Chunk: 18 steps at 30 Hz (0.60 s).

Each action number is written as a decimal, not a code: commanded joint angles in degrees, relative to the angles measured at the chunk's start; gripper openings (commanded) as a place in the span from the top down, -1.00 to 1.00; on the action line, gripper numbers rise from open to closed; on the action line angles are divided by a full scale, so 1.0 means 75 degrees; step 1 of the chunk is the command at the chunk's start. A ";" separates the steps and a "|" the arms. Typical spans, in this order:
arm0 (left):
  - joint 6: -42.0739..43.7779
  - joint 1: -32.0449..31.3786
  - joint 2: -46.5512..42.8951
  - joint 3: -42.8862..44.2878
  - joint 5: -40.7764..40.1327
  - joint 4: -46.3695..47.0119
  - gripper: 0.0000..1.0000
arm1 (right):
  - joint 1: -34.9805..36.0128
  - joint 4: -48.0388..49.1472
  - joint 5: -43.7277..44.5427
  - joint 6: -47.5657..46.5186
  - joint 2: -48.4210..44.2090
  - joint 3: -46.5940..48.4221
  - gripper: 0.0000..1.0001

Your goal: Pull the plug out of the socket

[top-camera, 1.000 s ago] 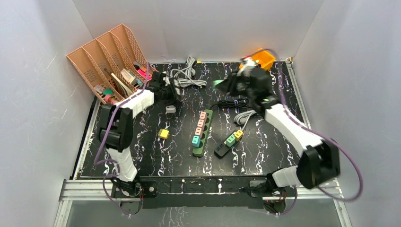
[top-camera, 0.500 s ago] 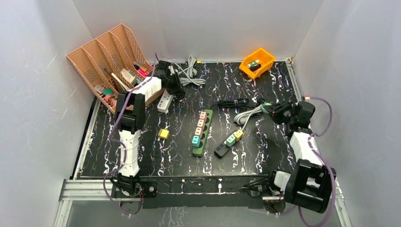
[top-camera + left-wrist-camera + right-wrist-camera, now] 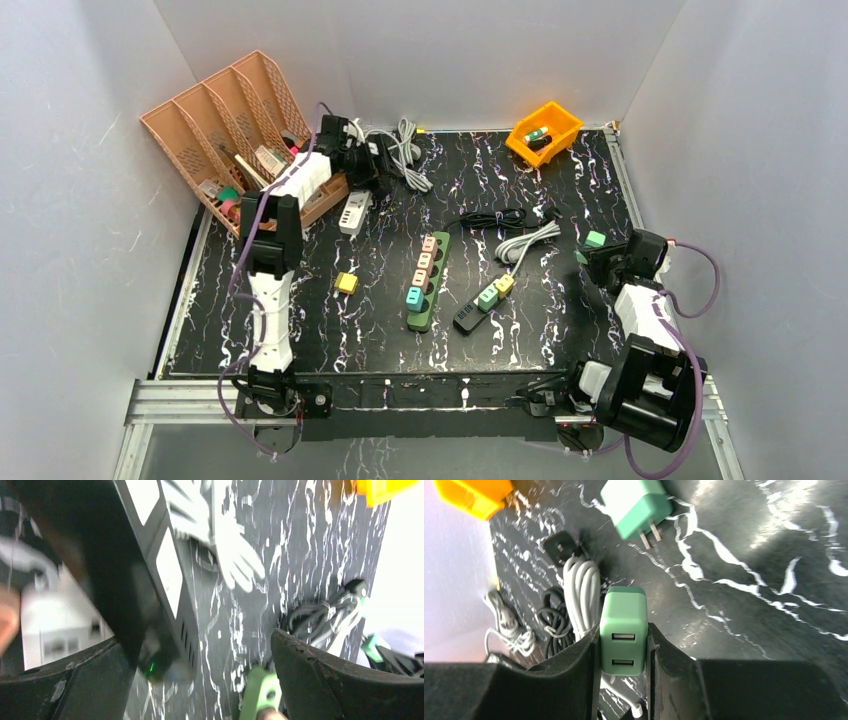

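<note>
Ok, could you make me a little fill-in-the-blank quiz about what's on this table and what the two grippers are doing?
1. The right gripper is shut on a ____ charger plug.
2. That plug's near face shows ____ USB ports.
3. The left gripper has its jaws ____, holding nothing.
4. The orange bin sits at the far ____ corner of the table.

Missing words: green; two; open; right.

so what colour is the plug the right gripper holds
The plug is mint green; right wrist view.
</note>
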 commanded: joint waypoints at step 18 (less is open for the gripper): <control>-0.1146 -0.1976 -0.8399 -0.9611 -0.0800 0.1381 -0.97 | -0.0294 -0.0705 0.1129 0.0045 -0.0242 -0.0126 -0.90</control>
